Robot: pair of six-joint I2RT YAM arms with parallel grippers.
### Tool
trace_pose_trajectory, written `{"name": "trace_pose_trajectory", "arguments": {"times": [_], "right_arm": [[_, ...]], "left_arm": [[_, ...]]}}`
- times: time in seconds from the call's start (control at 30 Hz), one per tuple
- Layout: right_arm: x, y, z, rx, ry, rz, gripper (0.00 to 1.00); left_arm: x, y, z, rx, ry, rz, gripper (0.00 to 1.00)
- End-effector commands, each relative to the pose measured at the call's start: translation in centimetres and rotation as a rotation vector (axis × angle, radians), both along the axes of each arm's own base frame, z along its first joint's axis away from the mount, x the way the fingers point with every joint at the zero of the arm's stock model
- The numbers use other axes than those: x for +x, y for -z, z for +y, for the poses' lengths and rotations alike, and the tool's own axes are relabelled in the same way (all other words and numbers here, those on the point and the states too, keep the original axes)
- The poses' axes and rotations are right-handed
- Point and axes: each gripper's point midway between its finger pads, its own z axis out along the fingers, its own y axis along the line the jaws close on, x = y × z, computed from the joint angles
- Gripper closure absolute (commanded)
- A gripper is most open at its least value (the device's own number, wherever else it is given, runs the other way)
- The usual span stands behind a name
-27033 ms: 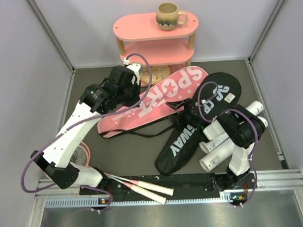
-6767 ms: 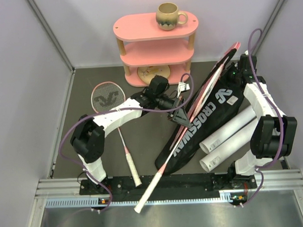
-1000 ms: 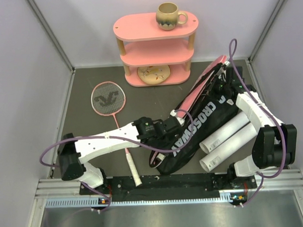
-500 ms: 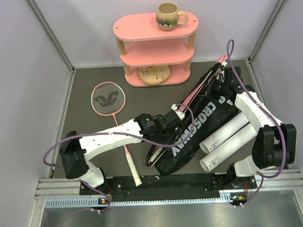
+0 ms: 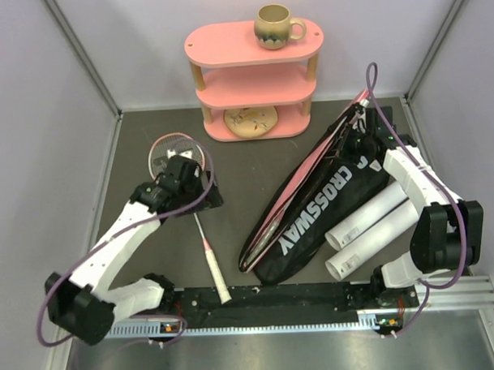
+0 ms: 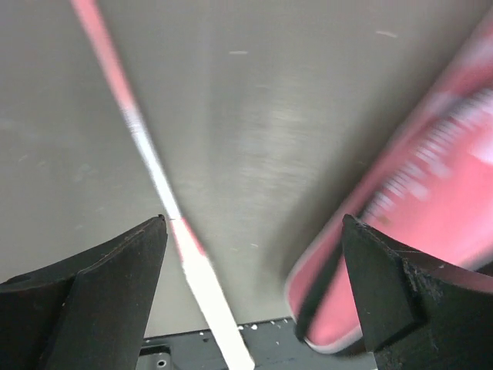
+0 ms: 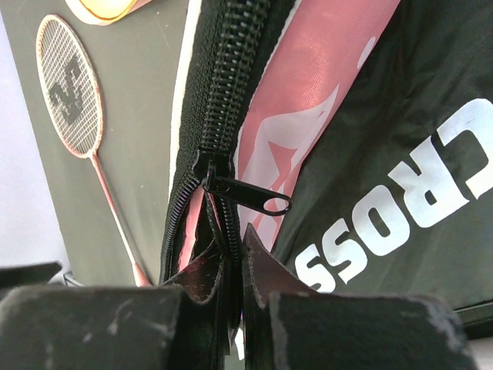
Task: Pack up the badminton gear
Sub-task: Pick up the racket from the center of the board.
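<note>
Hung left claw (image 6: 250, 225) wide apart over pink racket (image 7: 69, 85) lying left on table (image 5: 246, 165), clamped right claw (image 7: 233, 247) on pink bag at its far-right zipper edge, probably risked fabric slipping and mouth collapsing.

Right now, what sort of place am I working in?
Probably a robot lab test cell: plain lilac panels wall in a dark table, a metal rail runs along its near edge, and a pink shelf with a mug looks staged.
</note>
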Motion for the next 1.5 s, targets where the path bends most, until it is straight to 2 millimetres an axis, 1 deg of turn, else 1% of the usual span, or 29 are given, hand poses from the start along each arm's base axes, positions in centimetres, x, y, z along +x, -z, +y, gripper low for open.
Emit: {"name": "trace_pose_trajectory", "arguments": {"times": [0.0,0.03,0.1,0.13,0.2,0.23,0.3,0.33,0.47,0.5,0.63,0.67,0.73,0.77,0.83,0.9,0.97,1.03,1.07,1.1,1.13,1.17,1.2,1.27,1.3,1.37,1.4,1.43,1.47], "right_arm": [[0.9,-3.7,0.6,0.002,-0.042,-0.108,1.0],[1.0,-3.9,0.6,0.005,-0.045,-0.113,1.0],[1.1,-4.0,0.8,0.013,-0.052,-0.114,1.0],[1.0,-4.2,0.9,0.015,-0.055,-0.117,1.0],[1.0,-4.2,0.9,0.019,-0.058,-0.118,1.0],[1.0,-4.2,0.9,0.018,-0.059,-0.119,1.0],[0.8,-4.2,1.1,0.024,-0.069,-0.117,1.0],[0.8,-4.1,1.0,0.025,-0.068,-0.117,1.0],[0.7,-3.7,1.2,0.032,-0.068,-0.112,1.0],[0.7,-3.8,1.3,0.04,-0.072,-0.116,1.0],[0.9,-3.7,1.3,0.043,-0.069,-0.117,1.0],[0.9,-3.8,1.4,0.045,-0.072,-0.119,1.0],[1.0,-3.9,1.4,0.046,-0.069,-0.12,1.0],[1.0,-3.9,1.4,0.046,-0.069,-0.123,1.0],[0.9,-3.9,1.5,0.048,-0.07,-0.121,1.0],[0.9,-3.9,1.5,0.045,-0.069,-0.122,1.0],[1.0,-3.8,1.4,0.039,-0.063,-0.121,1.0],[1.0,-3.7,1.3,0.039,-0.061,-0.119,1.0],[1.0,-3.8,1.4,0.041,-0.061,-0.12,1.0],[1.1,-3.8,1.3,0.042,-0.057,-0.12,1.0],[1.2,-4.0,1.4,0.046,-0.058,-0.123,1.0],[1.4,-4.0,1.3,0.042,-0.051,-0.127,1.0],[1.5,-4.1,1.3,0.038,-0.048,-0.132,1.0],[2.0,-3.5,1.1,0.021,-0.038,-0.127,1.0],[2.2,-3.6,1.1,0.02,-0.041,-0.129,1.0],[2.6,-3.3,1.0,0.013,-0.031,-0.125,1.0],[2.9,-3.5,1.0,0.011,-0.027,-0.133,1.0],[3.2,-3.7,0.9,0.01,-0.021,-0.139,1.0],[3.5,-3.3,0.9,0.006,-0.017,-0.131,1.0]], "left_arm": [[1.6,4.7,5.9,0.085,-0.311,0.186,0.02],[2.5,5.6,7.1,0.094,-0.379,0.222,0.02],[3.7,6.2,8.0,0.099,-0.445,0.218,0.03],[4.2,6.9,8.3,0.09,-0.499,0.242,0.07],[4.7,7.2,8.0,0.075,-0.522,0.258,0.19],[4.9,8.0,8.0,0.084,-0.548,0.284,0.21],[4.6,9.0,8.0,0.094,-0.575,0.335,0.23],[4.3,9.7,7.7,0.112,-0.589,0.362,0.22],[3.3,11.5,6.9,0.166,-0.606,0.416,0.2],[3.0,11.8,7.0,0.18,-0.615,0.435,0.2],[2.6,13.8,6.2,0.227,-0.598,0.502,0.25],[2.7,13.9,5.9,0.226,-0.587,0.508,0.31],[2.6,14.8,5.8,0.242,-0.581,0.523,0.36],[2.6,15.0,5.8,0.248,-0.576,0.524,0.44],[2.5,15.5,6.0,0.264,-0.588,0.537,0.46],[2.4,15.7,6.3,0.272,-0.607,0.533,0.52],[2.2,16.2,6.6,0.269,-0.617,0.516,0.55],[2.2,16.2,6.5,0.239,-0.601,0.504,0.7],[2.9,16.2,6.1,0.209,-0.586,0.476,0.75],[3.1,15.6,5.8,0.178,-0.55,0.456,0.95],[2.7,15.8,5.7,0.164,-0.532,0.453,1.0],[3.1,15.4,5.6,0.14,-0.522,0.425,1.0],[3.3,14.1,5.2,0.102,-0.485,0.382,1.0],[3.3,12.5,5.0,0.074,-0.428,0.32,1.0],[3.4,10.0,4.9,0.049,-0.365,0.234,1.0],[3.3,7.0,4.8,0.024,-0.296,0.133,1.0],[3.3,3.9,4.6,0.001,-0.217,0.011,1.0],[2.6,2.1,2.9,-0.074,-0.101,-0.028,1.0],[2.1,0.4,2.1,-0.108,-0.02,-0.087,1.0]]}}
